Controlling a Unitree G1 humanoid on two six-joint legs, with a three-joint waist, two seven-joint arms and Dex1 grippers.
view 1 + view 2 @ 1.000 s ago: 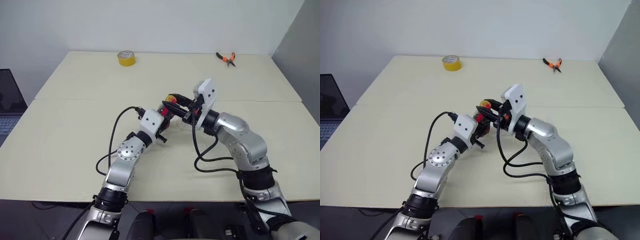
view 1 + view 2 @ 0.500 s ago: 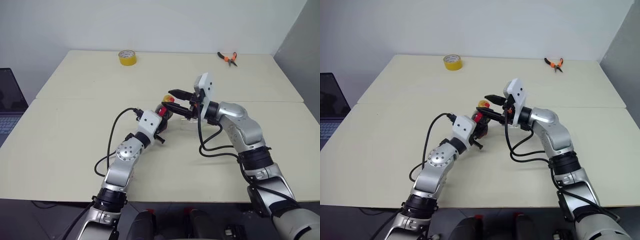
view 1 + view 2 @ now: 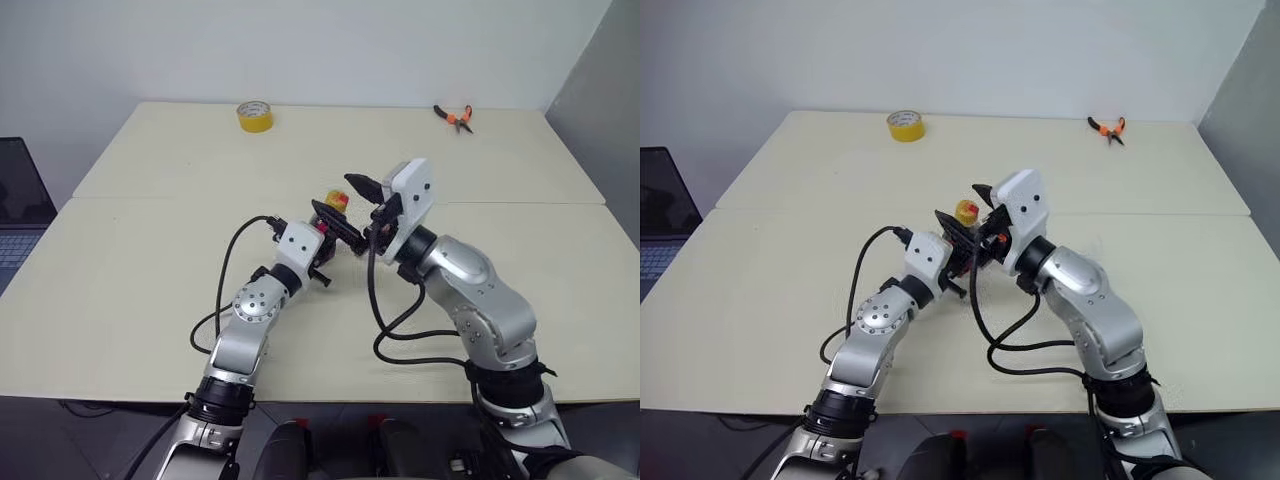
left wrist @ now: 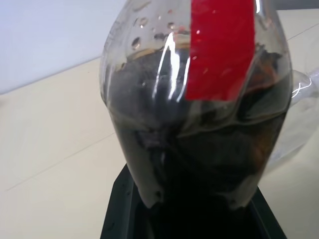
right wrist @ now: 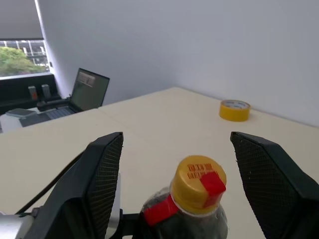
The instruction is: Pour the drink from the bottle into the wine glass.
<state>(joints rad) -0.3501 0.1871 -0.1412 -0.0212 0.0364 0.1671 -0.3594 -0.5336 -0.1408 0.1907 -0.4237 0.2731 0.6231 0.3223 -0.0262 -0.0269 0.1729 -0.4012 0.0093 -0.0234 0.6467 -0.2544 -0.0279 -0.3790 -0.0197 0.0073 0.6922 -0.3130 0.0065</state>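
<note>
Left end effector [image 3: 322,246] is clenched on the bottle [image 4: 199,109], held mid-counter [image 3: 130,300]; dark drink [image 4: 199,164] inside, cap [image 5: 198,182] on. Right end effector [image 5: 187,186] stands released, fingers [image 5: 102,174] either side of the cap, not touching

left gripper [image 3: 322,236]: clamped, level | right gripper [image 5: 177,184]: fingers spread wide, tilted up
</note>
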